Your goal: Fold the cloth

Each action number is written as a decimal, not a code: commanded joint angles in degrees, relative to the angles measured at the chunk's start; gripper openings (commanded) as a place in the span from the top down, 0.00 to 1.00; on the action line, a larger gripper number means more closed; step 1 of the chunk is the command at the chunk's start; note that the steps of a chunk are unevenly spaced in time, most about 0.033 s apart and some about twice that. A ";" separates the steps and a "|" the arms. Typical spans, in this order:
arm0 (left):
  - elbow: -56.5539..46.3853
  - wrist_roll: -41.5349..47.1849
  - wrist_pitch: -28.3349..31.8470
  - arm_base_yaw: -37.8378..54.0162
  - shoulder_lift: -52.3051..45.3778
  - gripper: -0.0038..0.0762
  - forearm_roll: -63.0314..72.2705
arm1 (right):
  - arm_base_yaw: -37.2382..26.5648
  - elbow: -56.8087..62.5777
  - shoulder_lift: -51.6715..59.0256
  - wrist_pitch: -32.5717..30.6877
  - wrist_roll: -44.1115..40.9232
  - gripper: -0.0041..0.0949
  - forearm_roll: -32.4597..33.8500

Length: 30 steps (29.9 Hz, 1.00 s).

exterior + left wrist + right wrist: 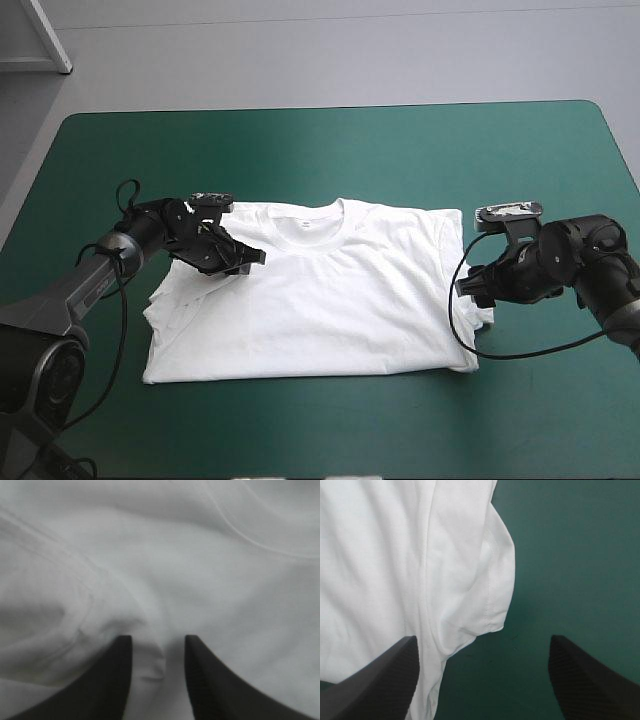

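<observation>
The white T-shirt [330, 300] lies spread flat on the teal-green cover, collar toward the far edge, both sleeves tucked in. My left gripper [245, 262] is low over the shirt's left shoulder. In the left wrist view its black fingers [112, 680] stand close together, and nothing is pinched between my left gripper's [156, 639] tips. My right gripper [470, 288] sits at the shirt's right edge. In the right wrist view my right gripper [483, 637] is wide open, the folded sleeve hem of the T-shirt [380, 555] reaching between its fingers, untouched.
Bare teal-green cover [330, 150] surrounds the shirt on every side, widest toward the far edge. The table's front edge runs close below the shirt's hem.
</observation>
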<state>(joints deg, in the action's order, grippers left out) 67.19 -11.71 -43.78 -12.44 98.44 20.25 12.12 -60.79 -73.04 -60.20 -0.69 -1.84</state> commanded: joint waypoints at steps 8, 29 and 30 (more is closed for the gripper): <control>4.92 -0.51 -0.61 -0.25 -8.80 0.32 -1.52 | -4.06 -1.18 0.54 3.51 -1.31 0.28 -0.08; 16.18 1.72 -10.76 -0.25 -19.43 0.33 -4.75 | -10.41 -1.08 -20.58 9.53 8.25 0.45 -10.74; 16.27 1.72 -10.88 -0.25 -19.54 0.33 -5.02 | -10.41 -1.08 -21.19 9.53 8.40 0.48 -10.74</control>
<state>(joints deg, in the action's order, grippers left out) 81.47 -10.61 -56.64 -12.44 81.73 14.94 2.35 -60.90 -94.44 -51.76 6.49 -11.83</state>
